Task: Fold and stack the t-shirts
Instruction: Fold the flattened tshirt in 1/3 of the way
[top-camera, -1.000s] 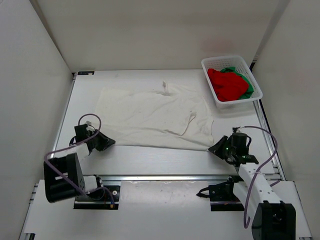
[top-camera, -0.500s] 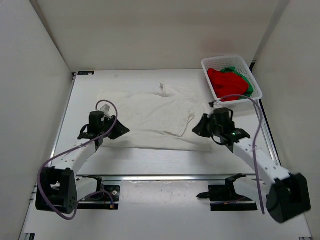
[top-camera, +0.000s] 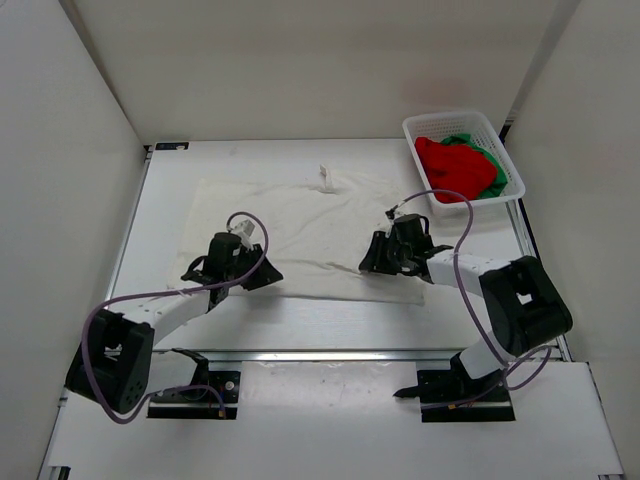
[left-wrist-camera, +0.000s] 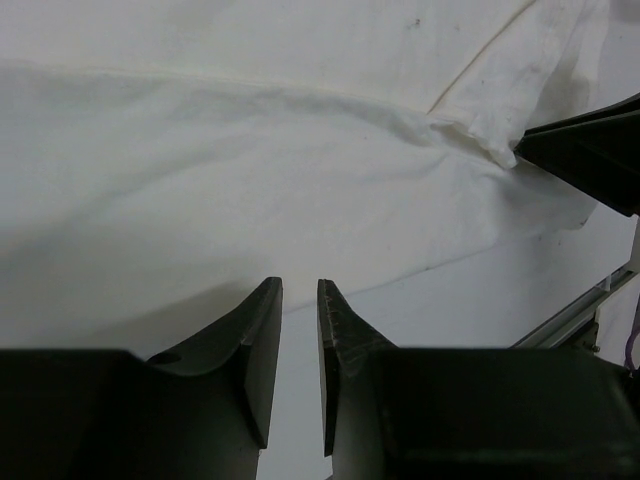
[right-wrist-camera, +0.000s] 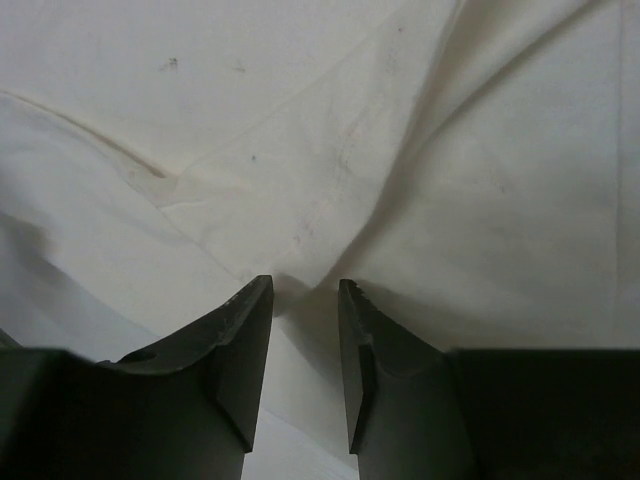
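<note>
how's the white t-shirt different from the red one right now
The white t-shirt lies spread out on the table; the red t-shirt is bunched up in the basket. The white t-shirt lies alone, while the red t-shirt sits with the green t-shirt. The left gripper and right gripper are at the white t-shirt's near edge, away from the red t-shirt. Both are plain cloth, neither neatly folded yet.

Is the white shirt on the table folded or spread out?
Spread out: the white shirt lies flat and wrinkled across the table, unfolded.
</note>
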